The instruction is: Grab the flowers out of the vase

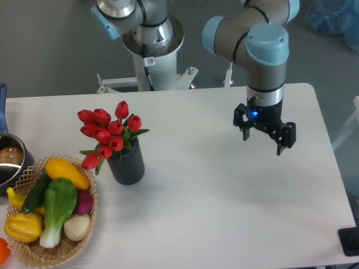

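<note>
The white table (213, 190) is taking up most of the view, and the vase (128, 165) is serving here as the landmark for everything else. The UR5e arm (263, 50) is reaching in from the far edge, well to the right of the vase as the camera sees it, with its wrist pointing down at a slight tilt. To the vase's left, the wicker basket (87, 224) is sitting near the front edge, holding a yellow squash (66, 172), a green leafy vegetable (58, 204) and other produce. Beyond the basket, further left of the vase, a metal pot (10, 162) is showing partly at the frame edge.

The vase itself is standing upright, dark and ribbed, on the left half of the table. The flowers (106, 131) are sitting in its mouth, the red buds fanning up and leaning away to the left, so the bunch's long axis is running tilted from the mouth up toward the far left rather than straight up.

The gripper (263, 137) is hanging well apart from the vase, to its right and slightly farther back, with its two fingers spread and nothing between them. Judging by this layout, the coming move is calling for a long sideways travel toward the vase, then a closing on the stems just above the mouth, across the tilted axis.
</note>
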Available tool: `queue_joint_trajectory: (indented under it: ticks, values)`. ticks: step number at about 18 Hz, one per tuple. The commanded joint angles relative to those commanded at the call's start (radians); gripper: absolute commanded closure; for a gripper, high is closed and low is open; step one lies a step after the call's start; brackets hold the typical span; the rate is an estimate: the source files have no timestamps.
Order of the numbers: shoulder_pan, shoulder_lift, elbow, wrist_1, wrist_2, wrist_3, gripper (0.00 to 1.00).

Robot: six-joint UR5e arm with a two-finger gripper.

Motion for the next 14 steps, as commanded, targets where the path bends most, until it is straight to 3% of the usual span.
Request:
queue_joint_trajectory:
  ticks: [6,14]
  values:
    - [-0.005,0.014,-0.018,0.001,0.002,-0.015,0.0]
    - [-0.005,0.098,-0.175,0.05,-0.047,-0.003,0.0]
